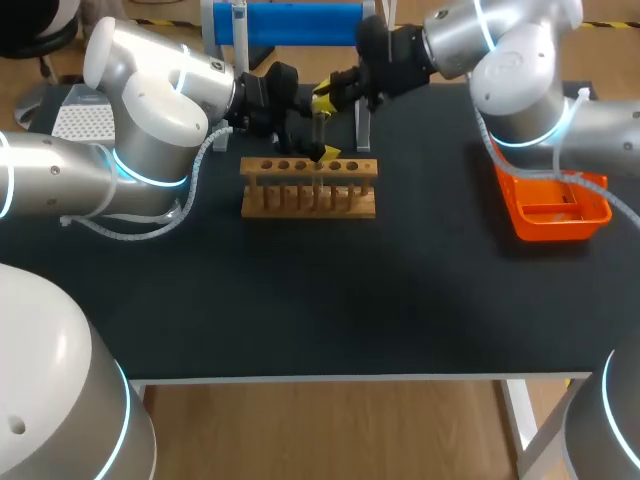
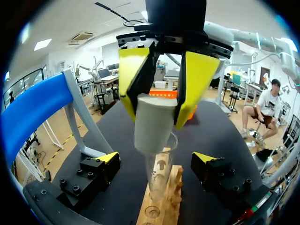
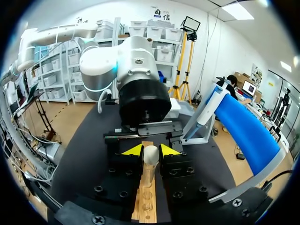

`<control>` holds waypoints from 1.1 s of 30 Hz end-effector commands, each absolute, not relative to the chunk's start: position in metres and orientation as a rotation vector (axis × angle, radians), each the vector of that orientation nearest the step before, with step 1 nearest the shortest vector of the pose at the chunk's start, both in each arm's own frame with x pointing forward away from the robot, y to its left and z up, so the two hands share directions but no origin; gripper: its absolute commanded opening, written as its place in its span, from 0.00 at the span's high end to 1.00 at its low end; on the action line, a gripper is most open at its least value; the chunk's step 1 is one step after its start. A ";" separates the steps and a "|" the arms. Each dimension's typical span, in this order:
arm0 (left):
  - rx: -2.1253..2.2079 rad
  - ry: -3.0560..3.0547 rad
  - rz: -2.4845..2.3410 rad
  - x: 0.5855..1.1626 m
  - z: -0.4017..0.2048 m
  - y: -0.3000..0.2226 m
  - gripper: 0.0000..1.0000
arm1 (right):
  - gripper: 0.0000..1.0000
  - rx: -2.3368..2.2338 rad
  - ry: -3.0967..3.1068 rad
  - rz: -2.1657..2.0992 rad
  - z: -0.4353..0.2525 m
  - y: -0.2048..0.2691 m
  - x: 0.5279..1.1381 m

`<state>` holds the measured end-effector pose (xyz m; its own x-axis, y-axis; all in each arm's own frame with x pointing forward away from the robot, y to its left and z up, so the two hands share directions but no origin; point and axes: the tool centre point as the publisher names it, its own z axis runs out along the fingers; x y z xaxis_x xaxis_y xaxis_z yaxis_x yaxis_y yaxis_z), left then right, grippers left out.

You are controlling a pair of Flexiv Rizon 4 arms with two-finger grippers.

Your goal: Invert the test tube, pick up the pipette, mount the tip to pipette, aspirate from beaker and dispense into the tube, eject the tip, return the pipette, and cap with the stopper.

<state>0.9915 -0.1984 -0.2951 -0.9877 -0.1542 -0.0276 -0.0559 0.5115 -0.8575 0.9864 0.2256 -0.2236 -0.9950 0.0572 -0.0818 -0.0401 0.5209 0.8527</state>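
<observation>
One black table (image 1: 300,300), wooden rack (image 1: 308,200); right pincer (image 3: 151,150) clamps stopper (image 2: 152,126), left pincer (image 2: 157,160) spread open.

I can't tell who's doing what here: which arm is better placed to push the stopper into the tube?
Right. The right gripper is shut on the stopper at the mouth of the tube; the left gripper is open, gripping nothing.

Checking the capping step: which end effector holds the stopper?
The right end effector, clamped on the grey stopper over the test tube; the left end effector is open, straddling the tube.
</observation>
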 end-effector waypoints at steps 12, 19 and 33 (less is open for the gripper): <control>-0.184 2.646 -1.493 0.992 -0.295 -0.198 0.00 | 1.00 -0.031 2.656 1.472 -0.214 0.227 0.991; -0.184 2.646 -1.493 0.992 -0.295 -0.198 0.00 | 1.00 -0.032 2.679 1.459 -0.220 0.225 0.987; -0.184 2.646 -1.493 0.992 -0.295 -0.198 0.00 | 1.00 -0.047 2.713 1.431 -0.225 0.226 0.985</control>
